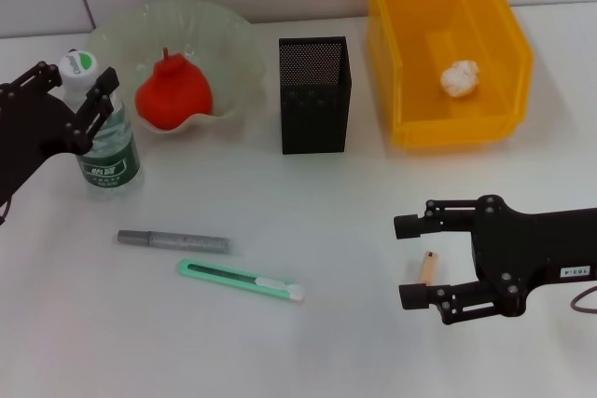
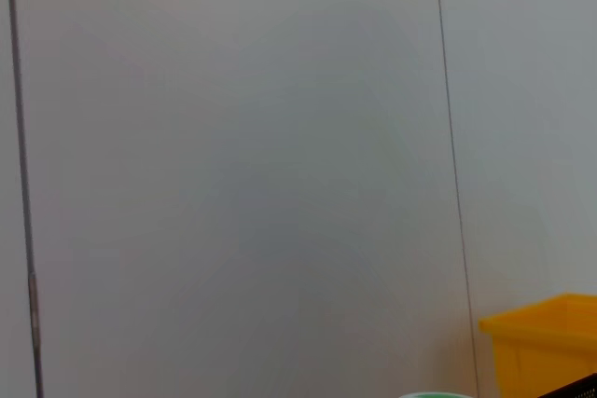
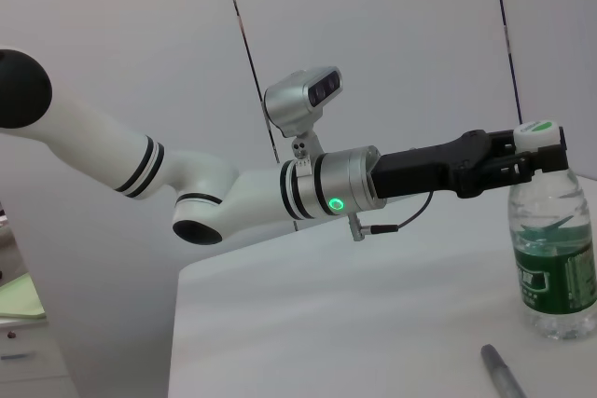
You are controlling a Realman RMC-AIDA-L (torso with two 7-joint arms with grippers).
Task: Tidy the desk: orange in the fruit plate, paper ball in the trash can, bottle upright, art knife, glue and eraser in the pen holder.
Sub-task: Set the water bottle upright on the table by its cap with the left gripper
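Note:
The bottle stands upright at the left, seen also as the bottle in the right wrist view. My left gripper straddles its neck just under the white cap, fingers closed on it. The orange sits in the fruit plate. The paper ball lies in the trash can. Between them stands the pen holder. The grey glue stick and the art knife lie flat on the table. My right gripper is open high above the small tan eraser.
The left arm reaches across to the bottle in the right wrist view, where the grey stick's tip shows too. A corner of the yellow bin appears in the left wrist view against a blank wall.

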